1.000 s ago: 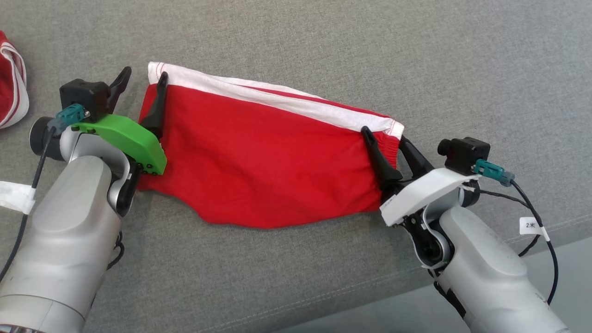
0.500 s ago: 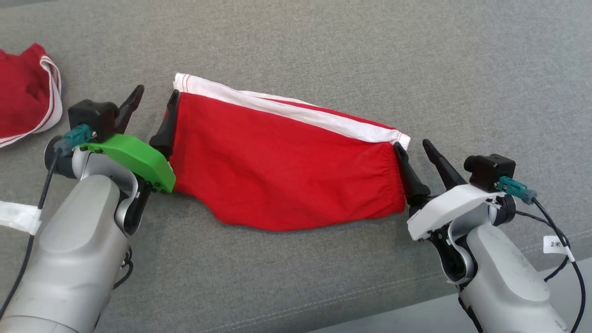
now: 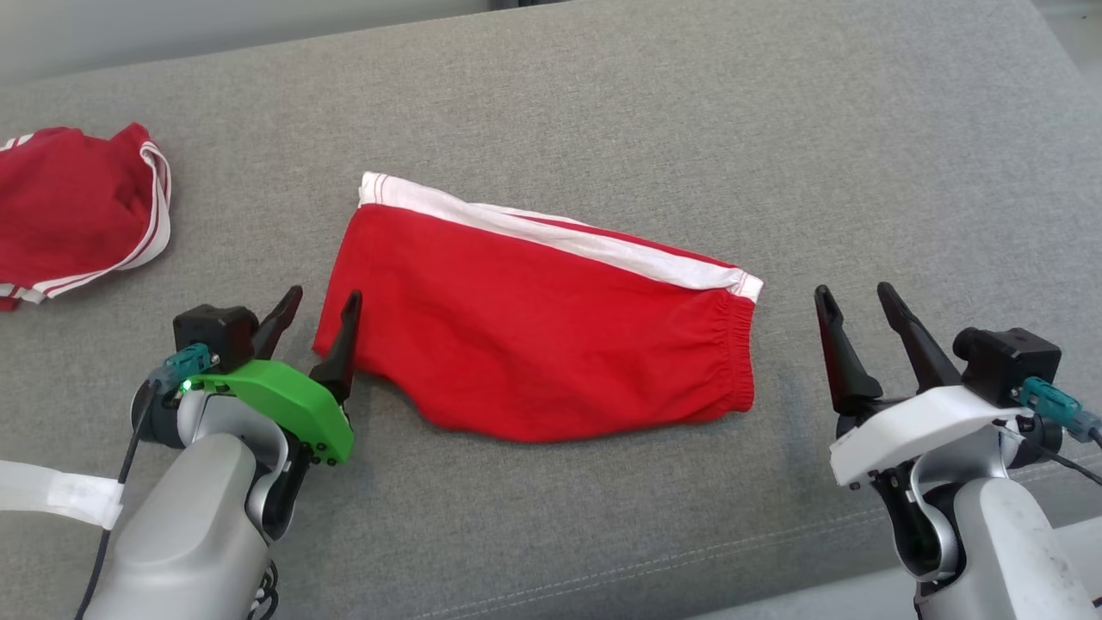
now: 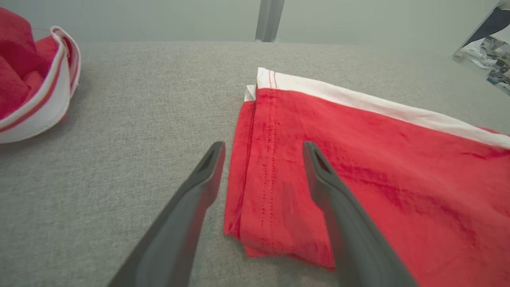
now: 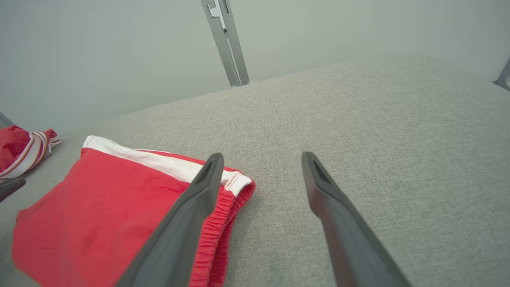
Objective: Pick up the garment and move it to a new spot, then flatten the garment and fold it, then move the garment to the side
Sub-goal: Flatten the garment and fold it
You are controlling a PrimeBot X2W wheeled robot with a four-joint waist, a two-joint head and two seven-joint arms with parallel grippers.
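Garment (image 3: 542, 336): red cloth shorts, folded flat, roughly trapezoidal. White band along the far edge, gathered elastic waist at the right end. Lies mid-cushion between both grippers.
Surface (image 3: 689, 103): grey upholstery, coarse weave, stitched seam near the front.
Left gripper (image 3: 325, 294): jaws apart, astride the stitched hem end, nothing clamped.
Right gripper (image 3: 853, 289): jaws apart, near the waistband, clear of the cloth.
Second garment (image 3: 69, 207): red, white-striped, crumpled, far left.

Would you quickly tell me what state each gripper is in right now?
Left gripper: open, holding nothing.
Right gripper: open, holding nothing.
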